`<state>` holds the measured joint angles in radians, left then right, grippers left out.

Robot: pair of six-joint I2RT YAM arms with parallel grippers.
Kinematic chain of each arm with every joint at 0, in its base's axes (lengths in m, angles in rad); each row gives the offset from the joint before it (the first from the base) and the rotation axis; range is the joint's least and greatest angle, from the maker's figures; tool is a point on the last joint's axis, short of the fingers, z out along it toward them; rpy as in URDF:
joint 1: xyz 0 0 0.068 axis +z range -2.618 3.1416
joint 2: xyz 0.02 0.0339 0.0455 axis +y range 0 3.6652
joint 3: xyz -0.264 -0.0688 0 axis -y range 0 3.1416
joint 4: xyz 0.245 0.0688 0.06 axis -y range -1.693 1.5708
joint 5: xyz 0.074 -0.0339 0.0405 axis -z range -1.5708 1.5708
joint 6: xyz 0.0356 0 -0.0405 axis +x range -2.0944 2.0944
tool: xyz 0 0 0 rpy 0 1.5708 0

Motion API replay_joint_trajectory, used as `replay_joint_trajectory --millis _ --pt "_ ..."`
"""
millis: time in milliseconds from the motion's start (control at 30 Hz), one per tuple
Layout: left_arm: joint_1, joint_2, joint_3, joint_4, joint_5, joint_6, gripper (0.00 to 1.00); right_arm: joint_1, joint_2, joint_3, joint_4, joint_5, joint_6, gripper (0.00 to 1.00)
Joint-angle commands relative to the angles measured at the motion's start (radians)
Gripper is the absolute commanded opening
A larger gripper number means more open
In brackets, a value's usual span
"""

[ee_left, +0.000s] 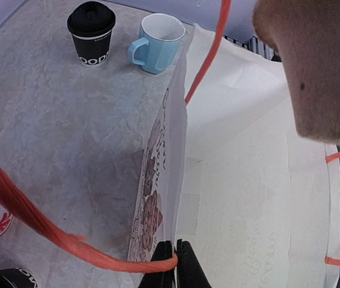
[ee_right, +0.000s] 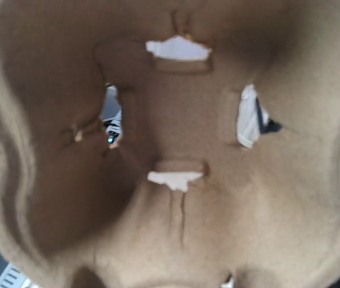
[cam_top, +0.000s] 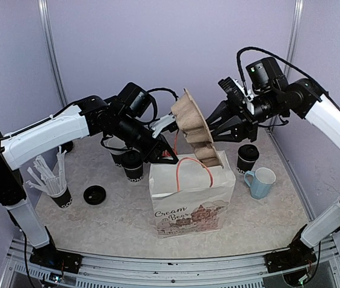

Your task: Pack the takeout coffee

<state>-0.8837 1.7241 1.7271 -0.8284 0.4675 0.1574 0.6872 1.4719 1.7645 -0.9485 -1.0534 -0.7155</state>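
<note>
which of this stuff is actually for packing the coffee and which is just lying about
For the job:
paper bag, rim pinched by the left claw
cup carrier, leaning in the bag's mouth
lidded black cup right of the bag
black cup left of the bag
loose lid, probably

Lying about:
light-blue mug
cup of white straws

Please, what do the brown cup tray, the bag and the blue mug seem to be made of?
The cup tray looks like moulded paper pulp: matte brown, rough, with torn-edged holes. The bag seems thin white paper, creased, with printed lettering. The mug is probably glazed ceramic: glossy light blue with a thick rim.
</note>
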Motion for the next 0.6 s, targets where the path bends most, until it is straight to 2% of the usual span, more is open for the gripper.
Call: replay_joint_trajectory --millis 0,567 --pt "-0.009 0.012 0.037 0.031 0.038 -0.013 0.06 0.039 0.004 -0.042 0.032 0.015 -0.002 0.27" --pt "-0.010 -0.013 0.006 0.046 0.059 -0.020 0.06 0.070 -0.009 -0.220 0.070 0.192 0.010 0.25"
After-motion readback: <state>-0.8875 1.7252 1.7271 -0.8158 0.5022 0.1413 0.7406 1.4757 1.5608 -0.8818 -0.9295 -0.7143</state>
